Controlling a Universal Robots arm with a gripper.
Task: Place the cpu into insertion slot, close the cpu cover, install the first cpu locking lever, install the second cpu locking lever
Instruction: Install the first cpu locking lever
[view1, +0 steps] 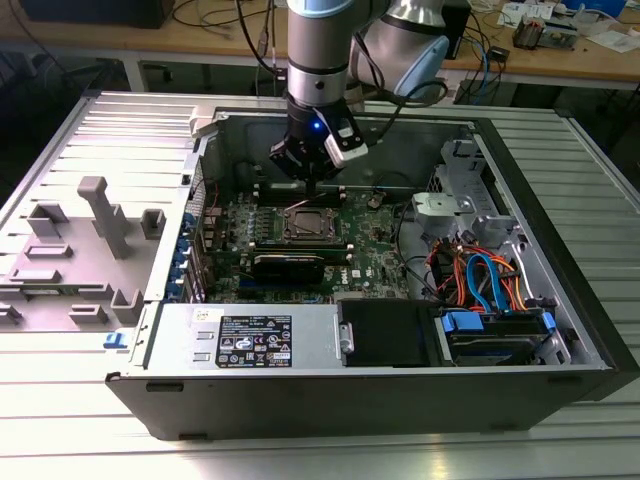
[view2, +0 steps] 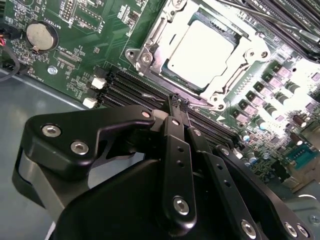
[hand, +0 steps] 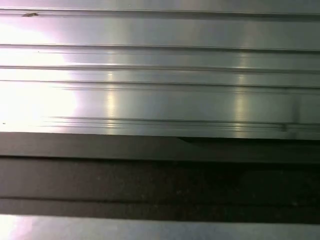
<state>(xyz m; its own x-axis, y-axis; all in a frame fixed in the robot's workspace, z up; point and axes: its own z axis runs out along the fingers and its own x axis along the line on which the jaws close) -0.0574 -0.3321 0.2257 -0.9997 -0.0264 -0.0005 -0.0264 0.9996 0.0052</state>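
In the exterior view the black gripper (view1: 312, 182) is poised just above frame centre, over the silver-rimmed insertion slot (view1: 288, 228); in the second wrist view its fingers are closed together, the dull grey square cpu (view2: 200, 50) seated just beyond them, framed by the shiny silver cpu cover (view2: 167, 27).

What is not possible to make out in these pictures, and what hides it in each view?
Second wrist view: whether the shut gripper pinches anything; its own fingers hide the tips' contact.
Exterior view: the cpu and the cpu cover are too small to tell whether the cover is locked down.
First wrist view: blurred ribbed metal and a dark band; the metal is the table top, the band most likely the computer case's edge, but too little of it shows to be sure.
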